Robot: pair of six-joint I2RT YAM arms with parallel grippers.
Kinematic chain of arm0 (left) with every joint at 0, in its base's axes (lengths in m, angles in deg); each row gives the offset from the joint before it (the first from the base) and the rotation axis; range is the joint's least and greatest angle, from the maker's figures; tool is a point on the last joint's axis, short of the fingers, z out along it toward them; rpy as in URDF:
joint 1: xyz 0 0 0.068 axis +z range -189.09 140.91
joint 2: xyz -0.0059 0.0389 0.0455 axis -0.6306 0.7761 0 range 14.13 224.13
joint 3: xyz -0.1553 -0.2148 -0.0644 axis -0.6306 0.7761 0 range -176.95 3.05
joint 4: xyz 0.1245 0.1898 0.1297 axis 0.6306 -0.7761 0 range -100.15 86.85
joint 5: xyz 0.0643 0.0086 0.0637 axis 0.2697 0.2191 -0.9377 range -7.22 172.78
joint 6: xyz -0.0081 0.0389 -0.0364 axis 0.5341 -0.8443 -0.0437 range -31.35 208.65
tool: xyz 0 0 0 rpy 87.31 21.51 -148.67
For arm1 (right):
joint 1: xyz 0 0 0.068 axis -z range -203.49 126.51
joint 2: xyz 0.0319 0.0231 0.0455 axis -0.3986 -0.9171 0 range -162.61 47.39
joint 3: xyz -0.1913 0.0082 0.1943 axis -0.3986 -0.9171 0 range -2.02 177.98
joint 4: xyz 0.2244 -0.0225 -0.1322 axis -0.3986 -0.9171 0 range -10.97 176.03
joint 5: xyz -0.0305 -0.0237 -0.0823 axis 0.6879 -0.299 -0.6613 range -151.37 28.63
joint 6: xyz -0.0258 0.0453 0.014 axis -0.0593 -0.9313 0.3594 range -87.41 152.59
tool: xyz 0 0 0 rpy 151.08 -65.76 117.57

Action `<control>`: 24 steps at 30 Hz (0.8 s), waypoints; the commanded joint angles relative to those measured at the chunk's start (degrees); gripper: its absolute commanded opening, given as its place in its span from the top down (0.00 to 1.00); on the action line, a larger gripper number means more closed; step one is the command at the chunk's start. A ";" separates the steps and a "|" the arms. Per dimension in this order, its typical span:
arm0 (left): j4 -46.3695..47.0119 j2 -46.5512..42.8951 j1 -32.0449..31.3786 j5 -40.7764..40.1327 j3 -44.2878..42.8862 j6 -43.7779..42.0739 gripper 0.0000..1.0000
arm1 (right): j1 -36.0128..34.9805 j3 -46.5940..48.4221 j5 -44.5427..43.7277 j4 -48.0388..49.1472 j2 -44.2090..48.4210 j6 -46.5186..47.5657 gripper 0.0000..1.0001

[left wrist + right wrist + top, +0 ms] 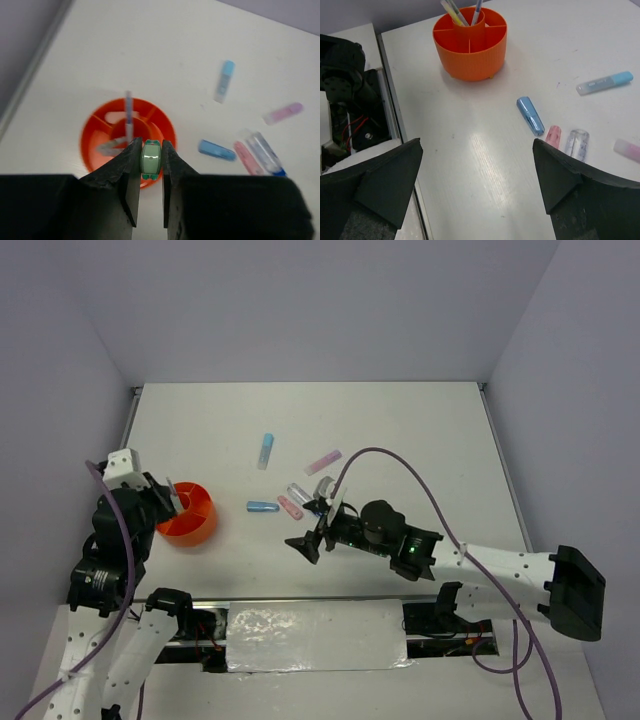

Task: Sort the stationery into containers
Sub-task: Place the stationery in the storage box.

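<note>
Left fingers [125, 172] clenched the green capsule [150, 161] right over the orange cup [90, 150]'s near rim. Dropped there, it risked clipping the edge and bouncing out. Right fingers [385, 175] gaped empty.

Orange cup [470, 50], upper middle of right wrist view: moulded plastic, outer wall finely ribbed, satin sheen.
Table [485, 170]: white, smooth, soft glare streaks at centre.
Left gripper [150, 146], right gripper [476, 147]: black plastic fingers, matt, faintly grainy.
Green piece [150, 161]: glossy plastic, bright highlight.
Blue capsule [530, 115]: smooth shiny plastic.
Clear piece [577, 144]: transparent plastic.
Film [315, 637], bottom centre of top view: crinkled, shiny.
Cable [378, 450]: smooth purple sheath.
Arm shell [500, 565]: white matt plastic.
</note>
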 commanded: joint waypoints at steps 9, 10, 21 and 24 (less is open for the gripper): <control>15.66 -6.81 0.29 -25.54 11.54 -17.50 0.95 | 2.79 -6.28 4.41 6.29 7.48 -2.10 0.01; 16.90 -6.91 0.56 -25.45 11.03 -17.35 0.94 | 2.80 -6.19 4.76 6.38 7.30 -2.19 0.01; 18.76 0.65 1.35 -19.92 10.84 -14.81 0.77 | 2.80 -8.83 5.82 6.47 14.06 -2.54 0.01; 17.97 2.67 3.63 -18.51 11.02 -12.96 0.76 | 2.80 -9.27 6.17 6.29 15.47 -2.54 0.00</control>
